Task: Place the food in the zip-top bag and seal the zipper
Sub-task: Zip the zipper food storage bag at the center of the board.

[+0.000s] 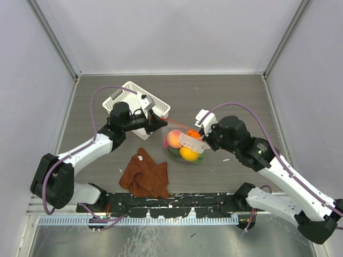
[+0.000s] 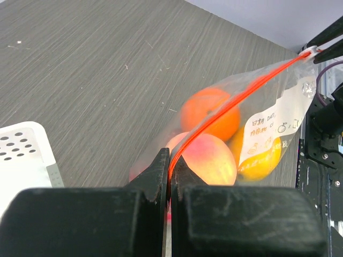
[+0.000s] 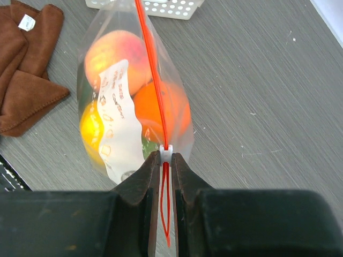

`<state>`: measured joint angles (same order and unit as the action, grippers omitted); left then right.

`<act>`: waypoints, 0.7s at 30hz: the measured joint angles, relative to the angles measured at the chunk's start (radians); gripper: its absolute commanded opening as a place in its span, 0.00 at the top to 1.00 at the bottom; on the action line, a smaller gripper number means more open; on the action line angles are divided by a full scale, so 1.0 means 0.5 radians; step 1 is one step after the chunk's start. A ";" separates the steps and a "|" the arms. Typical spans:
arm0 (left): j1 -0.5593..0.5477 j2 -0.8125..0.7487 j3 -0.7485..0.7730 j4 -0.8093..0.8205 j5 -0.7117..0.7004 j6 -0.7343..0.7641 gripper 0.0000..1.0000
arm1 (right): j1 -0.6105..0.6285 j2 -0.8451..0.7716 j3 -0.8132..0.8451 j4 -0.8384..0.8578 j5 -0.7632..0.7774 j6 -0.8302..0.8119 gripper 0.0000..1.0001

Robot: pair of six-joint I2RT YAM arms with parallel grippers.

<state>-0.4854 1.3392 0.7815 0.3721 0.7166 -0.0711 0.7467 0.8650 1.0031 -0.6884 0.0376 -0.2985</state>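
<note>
Grey table (image 1: 225, 96), zipper (image 2: 225, 110) taut between left tool (image 2: 169, 160) and right tool (image 3: 166, 158)

Both arms reaching in toward the middle of the tabletop (image 1: 230, 96), jaws clamped

The left arm (image 1: 86, 147) comes up from the near left corner with its elbow bent, and the left gripper (image 1: 159, 123) is pinched tight on the zipper (image 2: 230, 104). The right arm (image 1: 278, 166) angles in from the near right corner, with the right gripper (image 1: 200, 134) facing it, fingers nearly closed on the zipper's other end.
</note>
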 measured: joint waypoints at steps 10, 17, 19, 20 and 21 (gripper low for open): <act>0.104 0.052 0.000 0.117 -0.027 -0.156 1.00 | -0.010 -0.089 -0.027 -0.071 0.086 0.030 0.99; 0.171 0.156 0.019 0.204 -0.021 -0.257 1.00 | -0.014 -0.121 -0.041 -0.089 0.150 0.035 0.99; 0.192 0.192 0.040 0.221 -0.011 -0.288 1.00 | -0.019 -0.127 -0.044 -0.092 0.165 0.036 0.99; 0.200 0.208 0.049 0.230 -0.003 -0.303 1.00 | -0.018 -0.130 -0.049 -0.085 0.169 0.037 0.99; 0.203 0.220 0.054 0.238 0.006 -0.311 1.00 | -0.018 -0.134 -0.055 -0.079 0.173 0.037 0.99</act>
<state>-0.3840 1.4490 0.8085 0.4911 0.7197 -0.2268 0.7376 0.7982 0.9756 -0.7277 0.1242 -0.2802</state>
